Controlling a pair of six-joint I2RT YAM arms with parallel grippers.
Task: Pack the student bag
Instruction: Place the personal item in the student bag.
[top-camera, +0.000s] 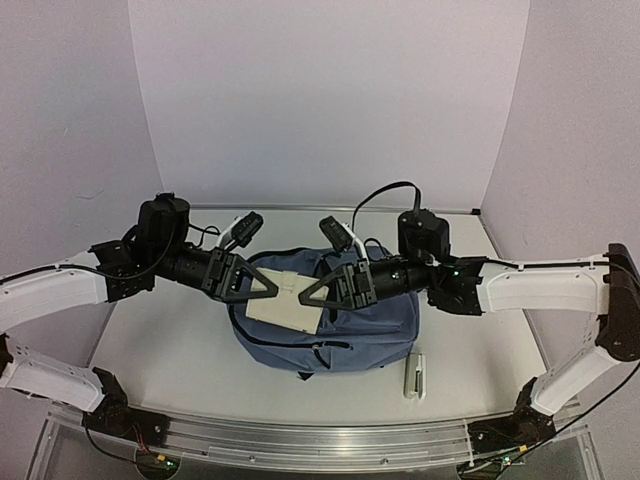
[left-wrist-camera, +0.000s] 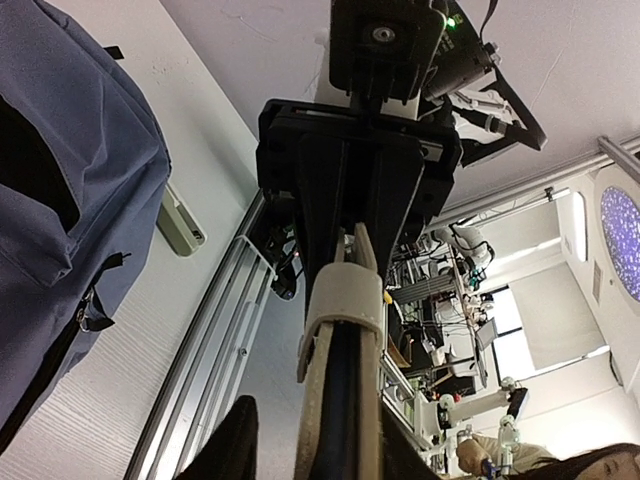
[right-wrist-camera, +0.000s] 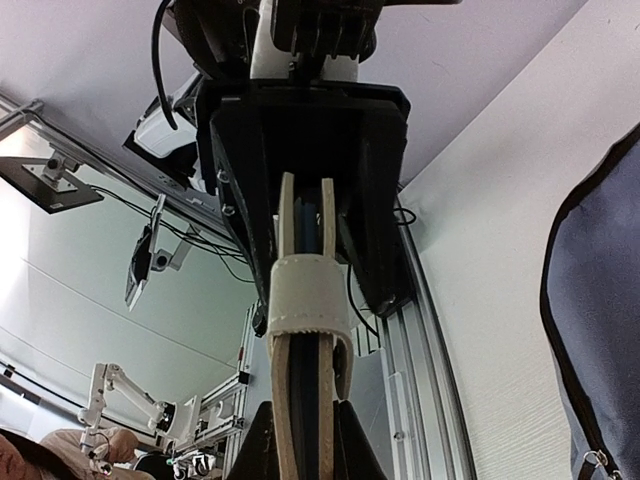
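Small pale case (top-camera: 414, 377) on white table (top-camera: 170, 350)

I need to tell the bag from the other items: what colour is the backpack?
Slate blue with black zippers; the backpack shows best in the top view.

walls (top-camera: 330, 90): plain white backdrop; table (top-camera: 170, 350): white; light: even
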